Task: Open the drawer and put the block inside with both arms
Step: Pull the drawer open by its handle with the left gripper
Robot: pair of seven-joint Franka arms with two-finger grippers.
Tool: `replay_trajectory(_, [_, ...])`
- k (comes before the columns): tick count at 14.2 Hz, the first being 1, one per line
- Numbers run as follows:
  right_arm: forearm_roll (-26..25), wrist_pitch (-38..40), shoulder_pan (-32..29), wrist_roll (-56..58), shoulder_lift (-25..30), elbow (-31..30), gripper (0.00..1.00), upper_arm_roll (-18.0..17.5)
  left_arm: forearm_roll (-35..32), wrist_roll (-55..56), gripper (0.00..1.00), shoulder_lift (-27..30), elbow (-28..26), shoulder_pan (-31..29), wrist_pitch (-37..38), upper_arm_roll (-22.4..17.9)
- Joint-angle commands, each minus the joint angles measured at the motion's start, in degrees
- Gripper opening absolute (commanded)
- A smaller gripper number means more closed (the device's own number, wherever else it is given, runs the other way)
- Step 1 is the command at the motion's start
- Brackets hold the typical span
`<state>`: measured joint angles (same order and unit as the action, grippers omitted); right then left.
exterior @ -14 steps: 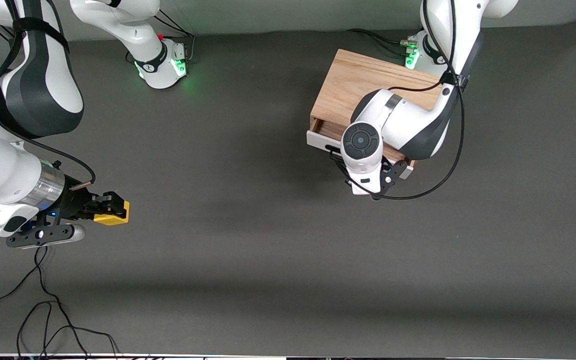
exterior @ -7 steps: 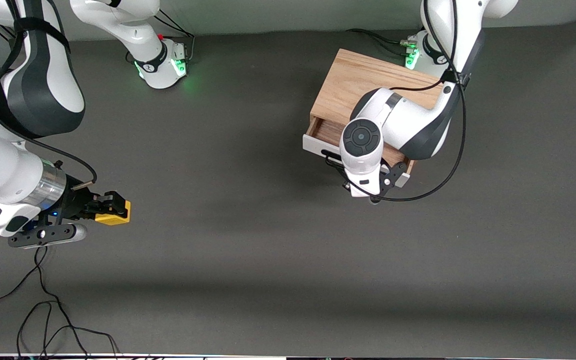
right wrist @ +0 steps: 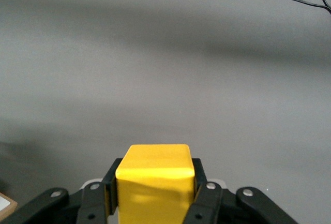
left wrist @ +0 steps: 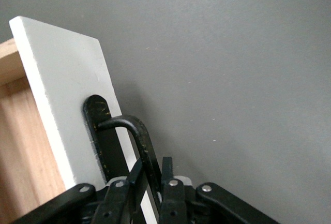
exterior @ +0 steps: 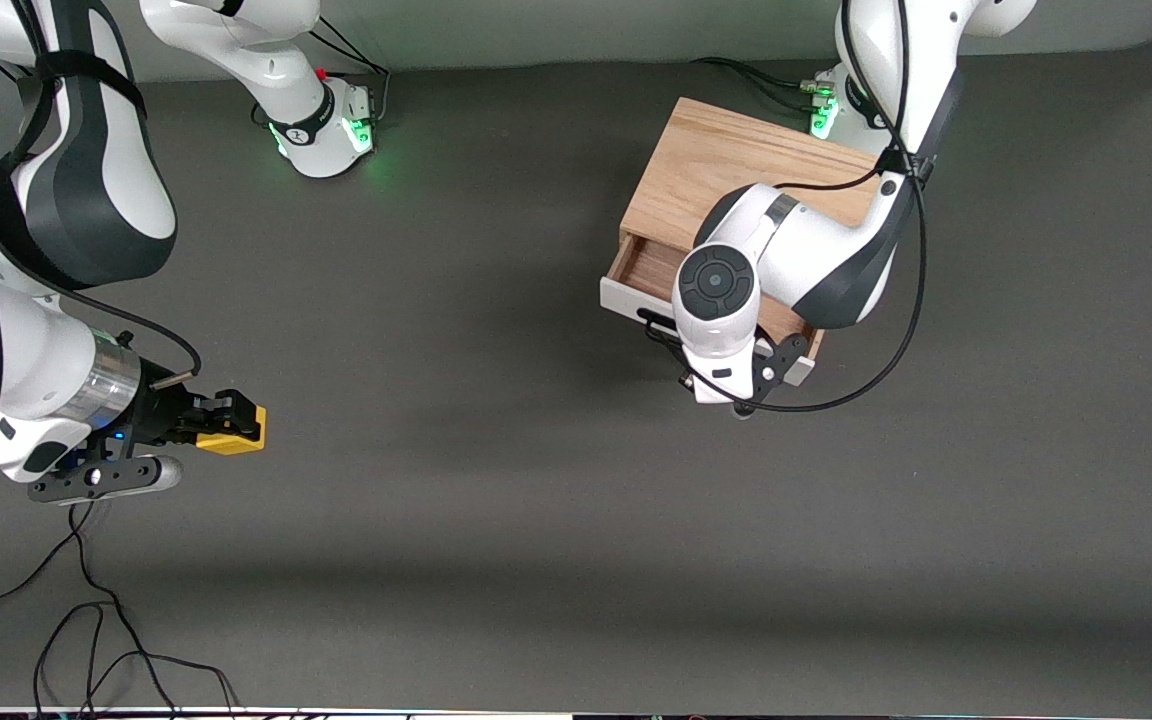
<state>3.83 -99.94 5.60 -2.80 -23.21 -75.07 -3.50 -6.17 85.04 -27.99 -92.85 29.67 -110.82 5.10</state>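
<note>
Left gripper (left wrist: 151, 190) clenched around the black wire handle (left wrist: 135, 136) on the white front of the drawer (exterior: 626, 292), at the left arm's end of the table. Drawer partly out of the light-wood box (exterior: 726, 175), a strip of wood interior (exterior: 651, 265) showing. Right gripper (right wrist: 155, 193) clamped on the yellow block (right wrist: 154, 180), held up over bare dark table (exterior: 496, 480) at the right arm's end, well apart from the drawer. Loose black cables (exterior: 86, 620) on the table nearer the front camera.
</note>
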Motion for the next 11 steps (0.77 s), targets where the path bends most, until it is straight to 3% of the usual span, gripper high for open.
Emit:
replay_trajectory(1, [0.48, 0.71, 0.11, -0.81, -2.27, 3.26, 0.34, -0.19, -1.65, -2.51, 0.0, -3.65, 8.82, 0.48, -2.65, -0.18])
replay_trajectory(7, [0.66, 1.06, 0.11, -7.19, -4.48, 6.69, 0.33, -2.2, -3.06, -2.51, 0.0, -3.65, 9.27, 0.39, -4.14, -0.18])
replay_trajectory(8, [0.57, 1.06, 0.11, -10.44, -4.48, 6.69, 0.32, -3.69, -3.06, -2.51, 0.92, -3.74, 9.18, 0.22, -4.15, -0.18])
replay_trajectory(9, [0.57, 1.06, 0.11, -13.78, -4.48, 6.69, 0.32, -4.75, -3.06, -2.51, 1.0, -3.65, 9.18, 0.21, -4.15, -0.18])
replay_trajectory(11, [0.66, 0.8, 0.11, -18.02, -4.48, 6.78, 0.32, -6.42, -3.06, -2.51, 1.0, -3.65, 9.18, 0.13, -4.06, -0.18])
